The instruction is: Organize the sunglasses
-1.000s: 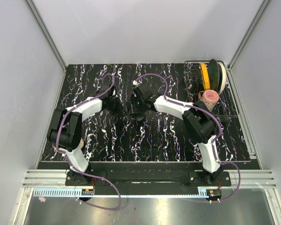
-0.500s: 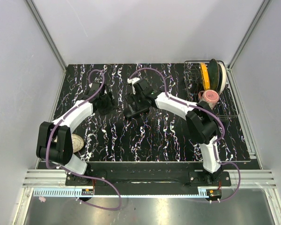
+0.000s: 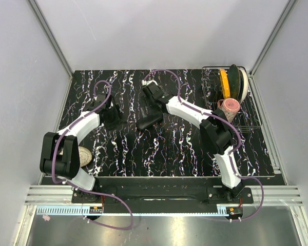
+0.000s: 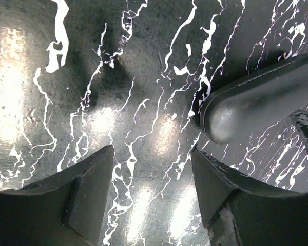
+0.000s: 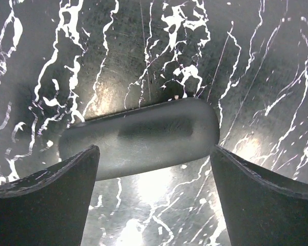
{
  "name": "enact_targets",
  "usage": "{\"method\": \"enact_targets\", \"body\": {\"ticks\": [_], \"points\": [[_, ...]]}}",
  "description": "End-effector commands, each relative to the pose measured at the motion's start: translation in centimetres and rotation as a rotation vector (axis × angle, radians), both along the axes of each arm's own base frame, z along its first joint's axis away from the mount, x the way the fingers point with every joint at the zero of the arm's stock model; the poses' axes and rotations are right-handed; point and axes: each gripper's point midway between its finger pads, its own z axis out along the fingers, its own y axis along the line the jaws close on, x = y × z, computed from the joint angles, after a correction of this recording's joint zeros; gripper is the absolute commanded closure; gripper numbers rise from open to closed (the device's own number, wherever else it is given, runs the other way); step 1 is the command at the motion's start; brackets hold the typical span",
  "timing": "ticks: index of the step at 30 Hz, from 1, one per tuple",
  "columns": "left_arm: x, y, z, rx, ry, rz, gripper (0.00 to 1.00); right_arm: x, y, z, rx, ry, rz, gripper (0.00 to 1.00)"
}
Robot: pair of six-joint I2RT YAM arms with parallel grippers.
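From above, the closed black case (image 3: pixel 150 122) lies mid-tabletop (image 3: pixel 185 154) with open surface on every side. The left pincer (image 3: pixel 113 117) is near its left end and the right pincer (image 3: pixel 153 101) is just behind it.

Left wrist: the pincer is released, with only tabletop between its fingers (image 4: pixel 87 189).

Right wrist: the pincer is released and spread wide, and the case's long edge lies ahead.

Where the sunglasses are, the views cannot tell.

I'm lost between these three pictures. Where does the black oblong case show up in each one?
Top external: the black case lies at the picture's centre.
Left wrist: the case's rounded end enters from the right.
Right wrist: the case lies crosswise at centre.
Shared landmark: the white-veined black tabletop.
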Motion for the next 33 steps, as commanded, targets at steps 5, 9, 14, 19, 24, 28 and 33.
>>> {"method": "enact_targets", "body": {"ticks": [5,9,14,19,24,28,33], "points": [[3.2,-1.4,1.2,-0.057,-0.045,-0.022,0.34,-1.1,-0.2,1.1,0.187,0.142,-0.370,0.09],[3.8,-2.0,1.7,-0.075,-0.088,-0.059,0.31,-0.9,-0.6,1.0,0.204,0.141,-0.439,0.00],[3.5,-1.4,2.2,-0.039,-0.100,-0.059,0.31,-1.3,-0.6,0.1,0.273,0.212,-0.621,0.00],[3.0,-0.5,2.3,0.010,-0.105,-0.048,0.31,-1.1,-0.7,-1.0,0.304,0.266,-0.739,0.00],[2.9,0.0,2.7,0.032,-0.120,-0.048,0.30,-0.5,-0.1,-2.2,0.369,0.331,-0.856,0.00],[3.0,0.1,2.9,0.040,-0.125,-0.053,0.30,0.3,0.0,-3.3,0.367,0.327,-0.899,0.00],[3.0,-0.1,2.8,0.034,-0.124,-0.057,0.30,1.3,0.1,-4.2,0.358,0.303,-0.914,0.00]]}}
